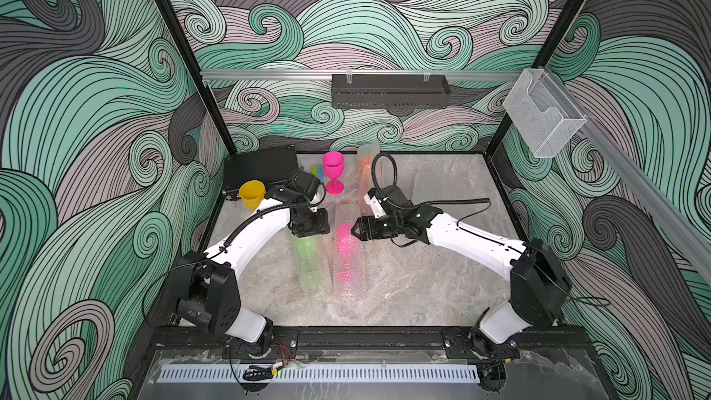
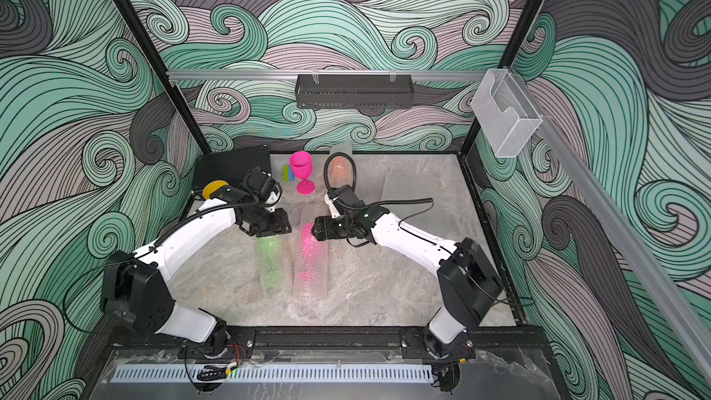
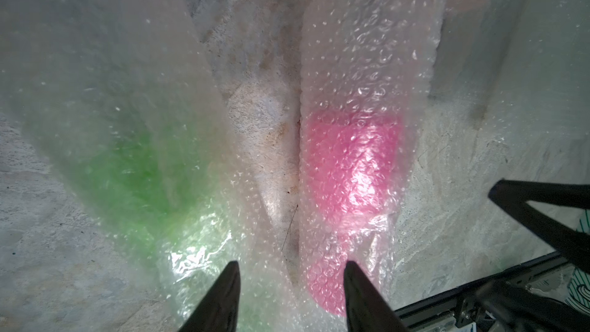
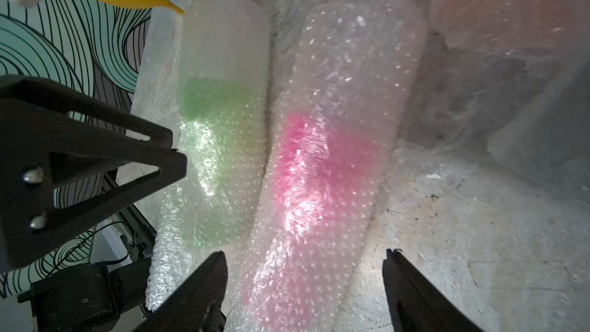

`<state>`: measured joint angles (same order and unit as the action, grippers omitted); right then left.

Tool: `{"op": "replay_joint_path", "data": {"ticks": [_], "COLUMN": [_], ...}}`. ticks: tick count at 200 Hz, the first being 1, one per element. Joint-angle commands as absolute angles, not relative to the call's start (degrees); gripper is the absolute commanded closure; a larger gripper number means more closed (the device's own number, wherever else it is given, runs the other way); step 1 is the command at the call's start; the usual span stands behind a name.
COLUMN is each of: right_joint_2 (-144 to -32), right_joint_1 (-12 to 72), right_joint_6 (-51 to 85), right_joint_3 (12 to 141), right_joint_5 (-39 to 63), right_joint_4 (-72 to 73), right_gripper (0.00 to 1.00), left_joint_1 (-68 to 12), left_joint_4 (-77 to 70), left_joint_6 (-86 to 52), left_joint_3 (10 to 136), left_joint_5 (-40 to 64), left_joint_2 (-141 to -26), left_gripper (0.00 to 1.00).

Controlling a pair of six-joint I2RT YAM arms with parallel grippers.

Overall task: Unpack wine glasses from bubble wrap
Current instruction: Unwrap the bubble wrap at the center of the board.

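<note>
Marble table (image 1: 442, 286), swirl-patterned walls: two goblets are laid wrapped at the middle
A wrapped pink goblet (image 1: 346, 240) and a green goblet (image 1: 306, 259) are seen side by side in bubble wrap (image 1: 348, 282) tubes; the right gripper (image 4: 305, 255) is spread wide over the pink one, the left gripper (image 3: 292, 282) parted over both tubes' edges, nothing clasped; an orange goblet (image 1: 365, 175) is wrapped at the back, a bare pink goblet (image 1: 334, 171) upright beside it
</note>
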<state>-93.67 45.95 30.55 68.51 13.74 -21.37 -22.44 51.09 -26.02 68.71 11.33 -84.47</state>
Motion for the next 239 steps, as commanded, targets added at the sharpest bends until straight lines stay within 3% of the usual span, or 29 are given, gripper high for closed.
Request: {"op": "replay_joint_path", "data": {"ticks": [1, 53, 167, 196, 239], "right_joint_2": [-96.0, -100.4, -100.5, -98.9, -96.5], "right_joint_1": [48.5, 50.8, 49.9, 47.9, 45.7], "right_joint_6": [28.5, 25.8, 24.9, 24.9, 24.8], "right_joint_3": [71.2, 74.8, 73.2, 70.9, 68.1], "right_joint_5": [10.8, 6.3, 3.3, 3.9, 4.5], "right_joint_4": [-26.5, -33.0, -35.5, -34.4, -33.5], "right_gripper": [0.21, 0.31, 0.89, 0.96, 0.97], "left_joint_1": [-21.5, -20.0, -19.9, -21.4, -24.2], "left_joint_4": [49.2, 46.3, 39.3, 36.4, 35.0], "left_joint_6": [-27.1, -27.9, -30.6, -32.5, -32.1], "left_joint_3": [67.6, 64.3, 60.9, 59.0, 58.2], "left_joint_5": [13.2, 15.9, 26.2, 28.6, 31.4], "left_joint_2": [-82.2, -79.5, -79.3, -79.7, -81.1], "left_gripper": [0.48, 0.48, 0.49, 0.49, 0.48]}}
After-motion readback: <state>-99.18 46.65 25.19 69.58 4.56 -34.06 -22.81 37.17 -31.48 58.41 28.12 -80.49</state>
